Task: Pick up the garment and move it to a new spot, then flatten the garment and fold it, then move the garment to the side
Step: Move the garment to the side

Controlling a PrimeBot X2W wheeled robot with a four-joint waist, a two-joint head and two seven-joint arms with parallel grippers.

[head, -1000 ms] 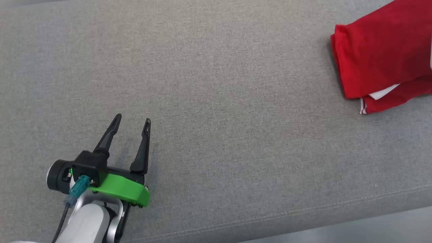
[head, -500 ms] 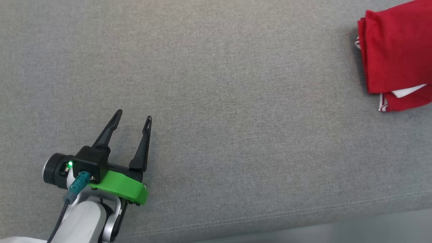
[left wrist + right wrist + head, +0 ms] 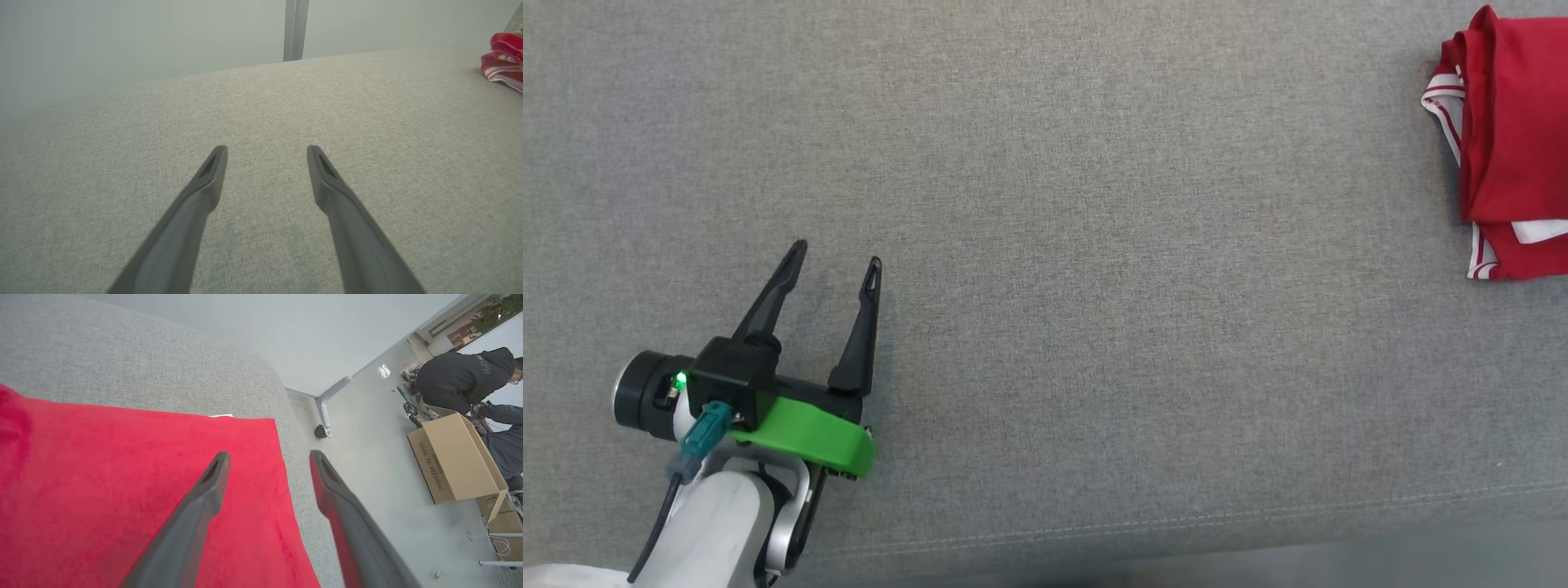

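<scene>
At two o'clock, the folded red garment (image 3: pixel 1515 139) seems set aside; left gripper (image 3: pixel 837 252) and right gripper (image 3: pixel 268 455) fingers wide; retreat next.

Workshop: cardboard boxes (image 3: pixel 453 457), bare floor (image 3: pixel 367 477)

- a grey woven cushion (image 3: pixel 1094 245) spread wide, a stitched seam (image 3: pixel 1176 518) running near its front edge.
- a pale plain wall (image 3: pixel 122 32) stood behind it, with a metal post (image 3: pixel 295 28).
- the floor (image 3: pixel 367 469) was light grey; a cardboard box (image 3: pixel 457 457) sat on it beside a person (image 3: pixel 461 379) in dark clothes.
</scene>
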